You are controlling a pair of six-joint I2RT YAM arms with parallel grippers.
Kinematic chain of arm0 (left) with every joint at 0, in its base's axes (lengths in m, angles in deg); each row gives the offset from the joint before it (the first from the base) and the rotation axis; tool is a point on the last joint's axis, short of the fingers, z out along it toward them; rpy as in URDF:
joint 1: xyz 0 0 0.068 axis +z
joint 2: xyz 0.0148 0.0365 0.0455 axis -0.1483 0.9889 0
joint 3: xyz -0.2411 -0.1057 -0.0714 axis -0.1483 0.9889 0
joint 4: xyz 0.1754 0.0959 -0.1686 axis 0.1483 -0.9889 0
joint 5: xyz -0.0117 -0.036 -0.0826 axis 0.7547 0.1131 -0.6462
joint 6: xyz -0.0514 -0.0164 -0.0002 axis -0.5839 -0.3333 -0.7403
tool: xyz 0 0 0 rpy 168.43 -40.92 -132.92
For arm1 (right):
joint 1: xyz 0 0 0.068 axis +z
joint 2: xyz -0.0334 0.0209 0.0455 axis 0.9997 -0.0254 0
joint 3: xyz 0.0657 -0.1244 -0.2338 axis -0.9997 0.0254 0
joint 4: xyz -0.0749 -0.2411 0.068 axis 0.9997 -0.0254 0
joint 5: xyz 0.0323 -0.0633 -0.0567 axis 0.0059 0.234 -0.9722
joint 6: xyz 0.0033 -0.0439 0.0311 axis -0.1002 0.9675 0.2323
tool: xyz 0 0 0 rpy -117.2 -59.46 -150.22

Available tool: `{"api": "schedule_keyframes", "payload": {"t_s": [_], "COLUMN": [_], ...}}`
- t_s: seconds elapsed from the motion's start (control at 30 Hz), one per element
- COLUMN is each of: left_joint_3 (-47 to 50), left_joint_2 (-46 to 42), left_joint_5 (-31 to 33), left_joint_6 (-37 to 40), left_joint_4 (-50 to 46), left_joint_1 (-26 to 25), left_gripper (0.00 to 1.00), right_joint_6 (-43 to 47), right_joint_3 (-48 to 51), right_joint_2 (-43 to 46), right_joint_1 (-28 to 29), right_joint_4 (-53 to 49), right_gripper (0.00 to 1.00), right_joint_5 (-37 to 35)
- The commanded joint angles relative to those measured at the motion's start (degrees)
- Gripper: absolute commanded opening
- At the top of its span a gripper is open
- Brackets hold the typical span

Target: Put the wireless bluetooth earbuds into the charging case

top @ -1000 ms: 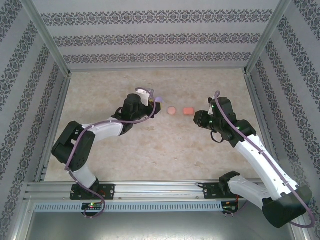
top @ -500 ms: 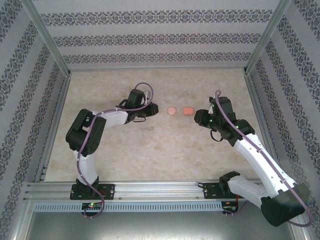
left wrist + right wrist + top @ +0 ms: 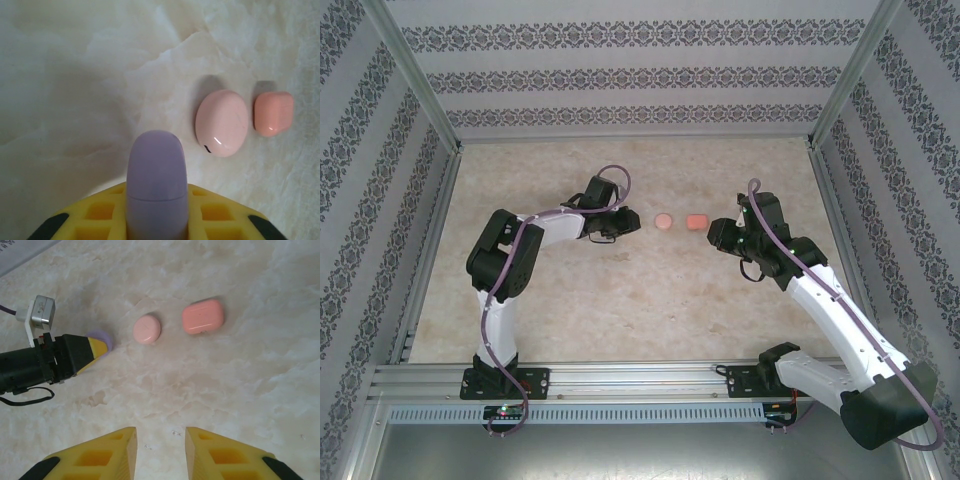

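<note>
Top view: pink case [image 3: 664, 220] and orange case [image 3: 697, 221] lie side by side on worktop [image 3: 650, 320], flanked by left gripper [image 3: 623, 226] and right gripper [image 3: 715, 233]; left wrist: left gripper clamps purple case [image 3: 156, 175], likely steadying it for loading; right wrist: right gripper parted, empty, free for picking.

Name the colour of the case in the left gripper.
Lilac; the case shows best in left wrist view.

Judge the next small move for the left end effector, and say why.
Probably open the left end effector and let the purple case settle on the table. It grips that case low, beside the closed pink case and orange case, in line with them. The right end effector hovers open and empty.
</note>
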Motion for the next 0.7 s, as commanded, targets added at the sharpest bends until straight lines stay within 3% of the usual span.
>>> {"api": "schedule_keyframes", "payload": {"t_s": [0.0,0.4,0.67], "left_joint_3": [-1.4,-1.19,1.56], "left_joint_2": [1.31,-0.02,-4.33], "left_joint_5": [0.27,4.6,9.71], "left_joint_6": [-0.48,0.88,2.07], "left_joint_4": [-5.1,-9.71,-12.71], "left_joint_1": [0.4,0.54,2.42], "left_gripper": [0.28,0.43,0.62], "right_joint_6": [-0.44,0.1,0.63], "right_joint_3": [-0.64,-3.14,-4.6], "right_joint_2": [-0.12,0.06,0.96], "right_joint_1": [-0.53,-0.98,-1.54], "right_joint_4": [0.68,-0.54,-1.26], "right_gripper": [0.35,0.49,0.63], "right_joint_5": [0.36,0.41,0.82]}}
